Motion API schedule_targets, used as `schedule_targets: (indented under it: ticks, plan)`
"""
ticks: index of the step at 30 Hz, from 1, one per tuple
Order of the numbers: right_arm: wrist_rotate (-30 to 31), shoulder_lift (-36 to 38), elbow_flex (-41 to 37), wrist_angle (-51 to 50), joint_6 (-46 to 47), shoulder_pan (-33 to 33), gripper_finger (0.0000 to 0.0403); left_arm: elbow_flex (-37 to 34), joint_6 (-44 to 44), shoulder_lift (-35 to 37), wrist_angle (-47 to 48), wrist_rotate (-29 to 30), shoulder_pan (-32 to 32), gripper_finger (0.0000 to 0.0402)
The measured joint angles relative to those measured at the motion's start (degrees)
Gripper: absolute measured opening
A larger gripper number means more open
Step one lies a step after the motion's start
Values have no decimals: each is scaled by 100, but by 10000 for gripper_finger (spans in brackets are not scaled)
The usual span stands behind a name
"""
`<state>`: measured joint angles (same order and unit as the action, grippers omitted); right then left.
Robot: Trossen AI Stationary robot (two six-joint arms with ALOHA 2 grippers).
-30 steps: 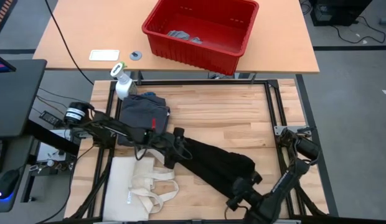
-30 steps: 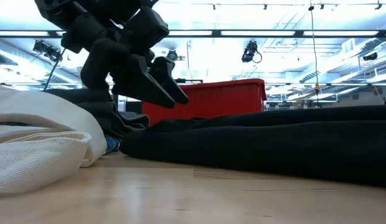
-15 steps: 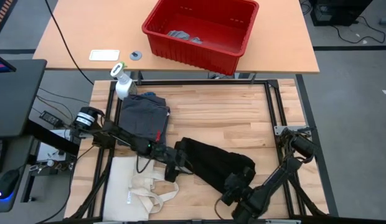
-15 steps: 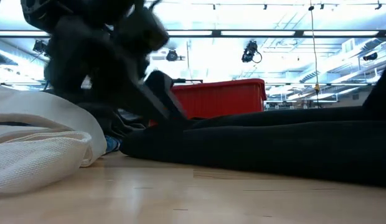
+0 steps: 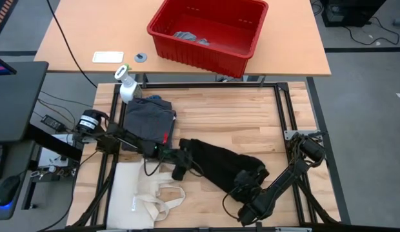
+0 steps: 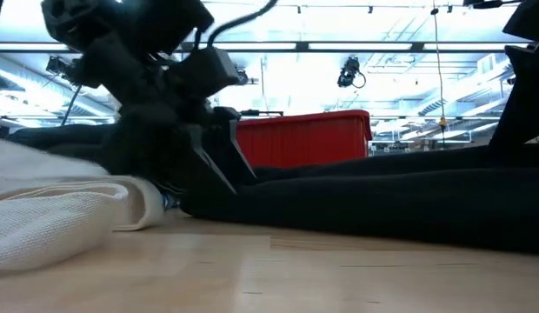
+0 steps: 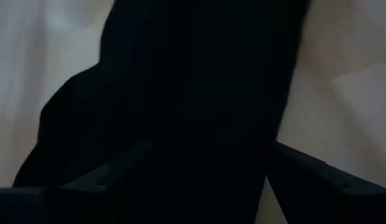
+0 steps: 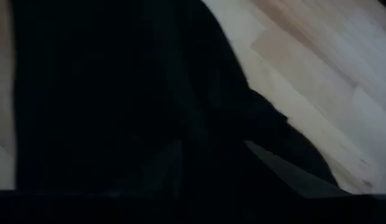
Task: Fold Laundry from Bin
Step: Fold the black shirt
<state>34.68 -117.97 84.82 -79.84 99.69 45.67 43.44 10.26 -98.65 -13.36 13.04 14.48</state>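
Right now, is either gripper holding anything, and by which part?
Both are at the black garment: the left gripper at its left end, the right gripper at its right end. Black cloth fills both wrist views, so an actual grip cannot be told.

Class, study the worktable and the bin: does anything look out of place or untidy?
Yes. The black garment lies fairly smooth, in a long strip, between both grippers. A grey piece sits alone in the red bin, still waiting.

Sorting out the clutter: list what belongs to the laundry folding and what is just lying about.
Job: black garment, folded grey garment, red bin, grey piece inside it.
Lying about: spray bottle, cream tote bag, white card.
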Motion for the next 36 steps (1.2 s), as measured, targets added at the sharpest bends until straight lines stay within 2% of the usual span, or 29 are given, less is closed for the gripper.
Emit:
schedule_targets:
  ticks: [5, 8, 11, 16, 19, 23, 25, 27, 30, 33, 36]
  plan:
    - [-282, 0, 0, 676, -226, 0, 172, 0, 312, -63, -47, 152, -395, 292]
    - [-292, 0, 0, 1380, -441, 0, 172, -3, 527, -78, -152, 447, -621, 292]
    - [-183, 0, 0, 2190, -773, -52, 172, -4, 606, -78, -602, 655, -885, 292]
    - [233, 0, 31, 3233, -1499, -168, 172, -4, 616, -78, -1276, 667, -1224, 292]
    - [187, 18, 201, 2795, -1466, -163, 171, -7, 914, -22, -1250, 662, -1304, 292]
    - [147, 95, 422, 1526, -721, -4, 171, -3, 1166, 105, -1197, 585, -1144, 292]
    - [95, 138, 514, 888, -319, 86, 171, -5, 1194, 184, -1098, 166, -971, 292]
    - [9, 153, 531, 363, 15, 180, 171, -2, 1126, 188, -1169, -511, -769, 292]
    - [-440, 109, 446, -214, 365, 292, 171, -2, 843, 152, -1189, -1375, -376, 292]
    - [-1197, 98, 231, -314, 451, 382, 171, -6, 561, 110, -1042, -1417, 20, 292]
    - [-1655, 96, 142, -412, 677, 560, 171, -7, 377, 110, -1028, -1135, 276, 292]
